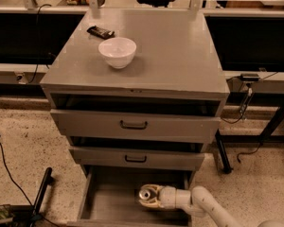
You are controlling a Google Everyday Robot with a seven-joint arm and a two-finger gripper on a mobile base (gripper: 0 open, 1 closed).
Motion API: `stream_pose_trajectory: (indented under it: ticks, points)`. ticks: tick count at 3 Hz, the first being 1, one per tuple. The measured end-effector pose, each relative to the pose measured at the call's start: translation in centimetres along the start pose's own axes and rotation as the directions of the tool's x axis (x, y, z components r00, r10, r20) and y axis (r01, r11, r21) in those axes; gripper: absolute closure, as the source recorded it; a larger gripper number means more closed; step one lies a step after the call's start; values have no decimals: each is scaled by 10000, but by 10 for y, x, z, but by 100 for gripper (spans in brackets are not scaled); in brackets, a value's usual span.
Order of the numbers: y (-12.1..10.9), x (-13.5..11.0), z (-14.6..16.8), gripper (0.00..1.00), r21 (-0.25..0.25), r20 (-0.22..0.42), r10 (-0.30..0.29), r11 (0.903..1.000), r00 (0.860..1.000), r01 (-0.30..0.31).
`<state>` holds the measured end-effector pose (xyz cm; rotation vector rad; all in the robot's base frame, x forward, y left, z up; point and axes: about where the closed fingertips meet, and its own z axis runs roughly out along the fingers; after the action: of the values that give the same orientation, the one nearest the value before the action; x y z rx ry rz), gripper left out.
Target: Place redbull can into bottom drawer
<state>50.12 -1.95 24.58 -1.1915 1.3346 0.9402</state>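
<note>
The bottom drawer (102, 207) is pulled out, showing its plain grey interior. My white arm reaches in from the lower right. My gripper (150, 197) is inside the drawer, toward its right middle, opening around the redbull can (145, 192). The can's silver top points up toward the camera; its body is mostly hidden by the fingers. I cannot tell whether the can touches the drawer floor.
The two upper drawers (133, 125) with black handles stand slightly open above the gripper. A white bowl (117, 52) and a dark snack bar (100, 31) lie on the cabinet top. Cables and a black bar (41, 189) lie on the floor at left.
</note>
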Motion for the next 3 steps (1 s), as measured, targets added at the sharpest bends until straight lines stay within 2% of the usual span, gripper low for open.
stream_pose_trajectory:
  ticks: [2,3]
  points:
    - [-2,2,2,4,17,-226,172,9999,9996,-172]
    - [-1,2,3,0,1,-225,180,9998,9996,-180]
